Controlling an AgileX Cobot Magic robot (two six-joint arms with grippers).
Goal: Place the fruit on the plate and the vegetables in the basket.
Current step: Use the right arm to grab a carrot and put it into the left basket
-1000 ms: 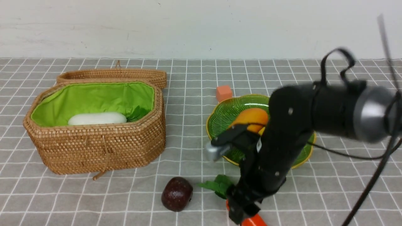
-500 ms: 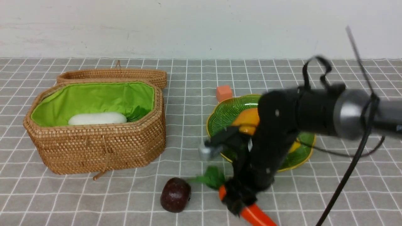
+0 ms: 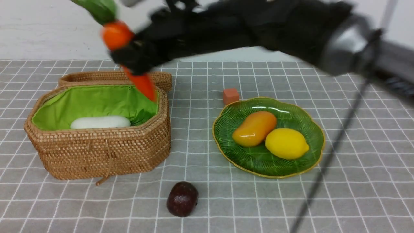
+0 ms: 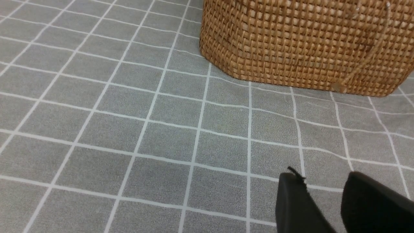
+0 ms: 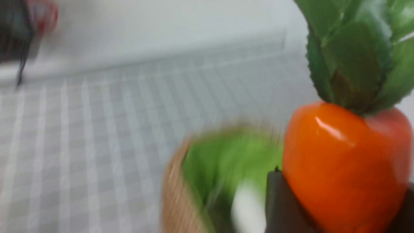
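Right end effector (image 3: pixel 134 63) clamped on the carrot (image 3: pixel 115 35), leaves up. I judge it best to carry it toward the middle of the basket (image 3: pixel 97 152), lower beside the radish (image 3: pixel 100 122), and only then let go, lest it topple off the rim. The carrot's tip hangs below the end effector, at the far right rim.

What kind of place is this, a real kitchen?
Probably not a kitchen, more likely a robot practice table. A black robot arm holds a toy carrot above a basket, a toy mango and lemon sit on a plate, and around them is only a grey checked cloth and a bare white wall.
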